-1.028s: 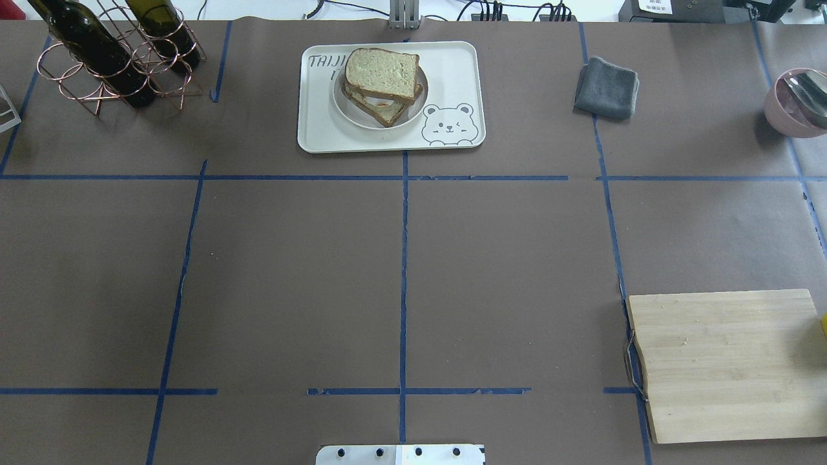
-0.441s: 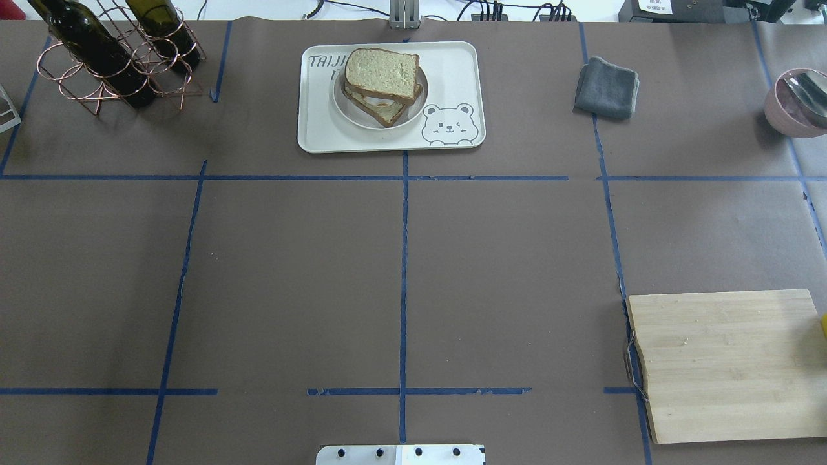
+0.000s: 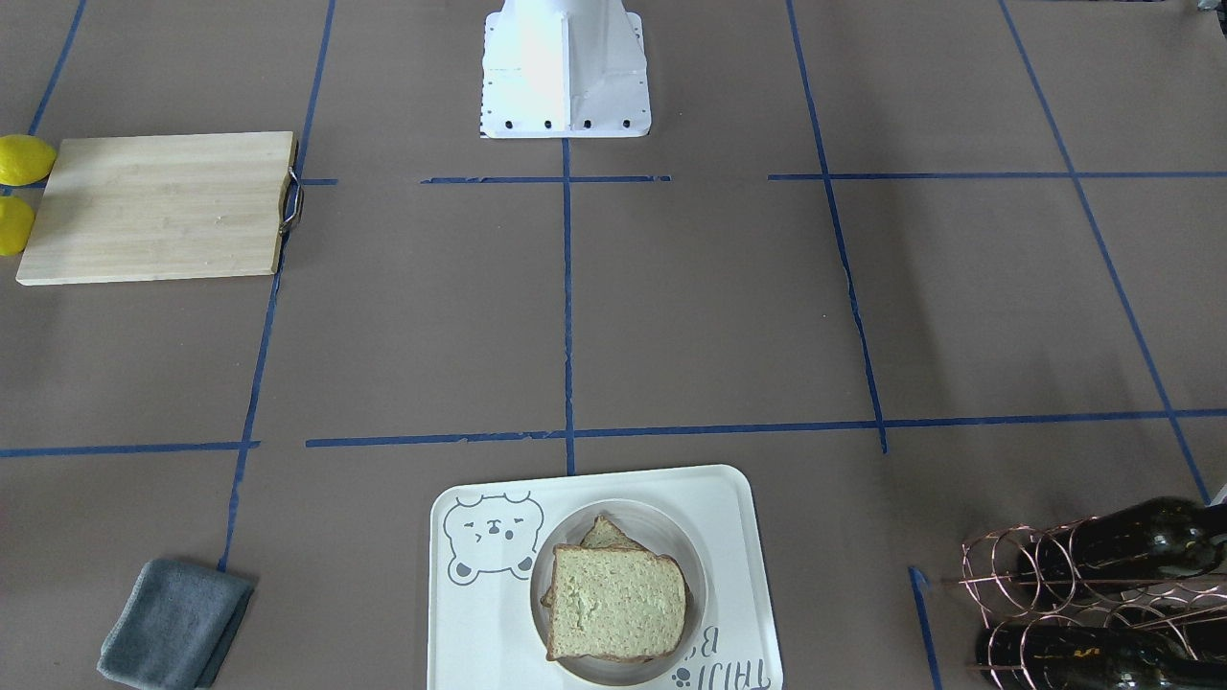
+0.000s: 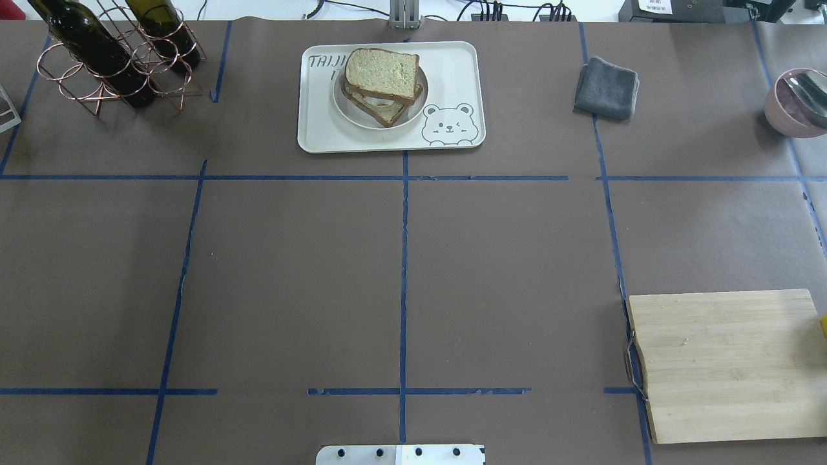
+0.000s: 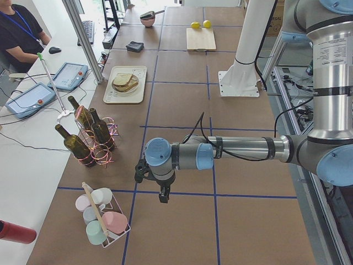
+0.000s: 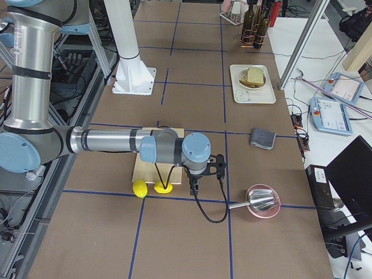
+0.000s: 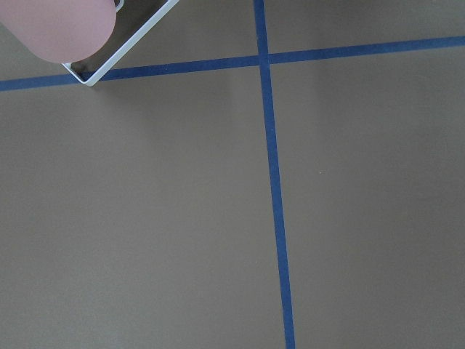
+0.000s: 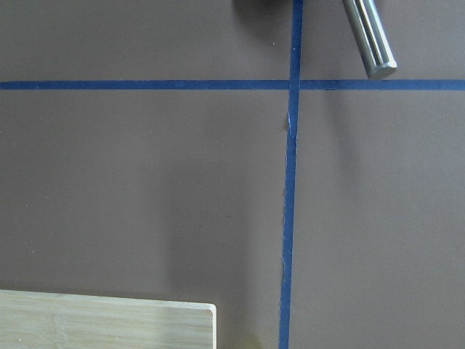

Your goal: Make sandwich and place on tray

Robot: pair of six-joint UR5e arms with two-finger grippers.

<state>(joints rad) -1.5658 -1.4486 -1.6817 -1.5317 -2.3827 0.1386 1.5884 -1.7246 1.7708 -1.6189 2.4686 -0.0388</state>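
The sandwich [image 4: 381,81], two tan bread slices with a fried egg showing between them, sits on a small round white plate [image 4: 345,110] on the cream tray [image 4: 452,64] at the table's far middle. It also shows in the front-facing view [image 3: 613,604]. My left gripper [image 5: 164,196] hangs high over bare table far to the left, near the cup rack. My right gripper [image 6: 193,187] hangs high near the lemons at the far right. Both show only in the side views, and both are open. Both are far from the tray.
A wooden cutting board [image 4: 730,361] lies front right with two lemons [image 3: 24,158] beside it. A grey cloth [image 4: 607,87] and a pink bowl with a metal scoop [image 4: 798,103] are back right. A wire rack with wine bottles [image 4: 110,58] is back left.
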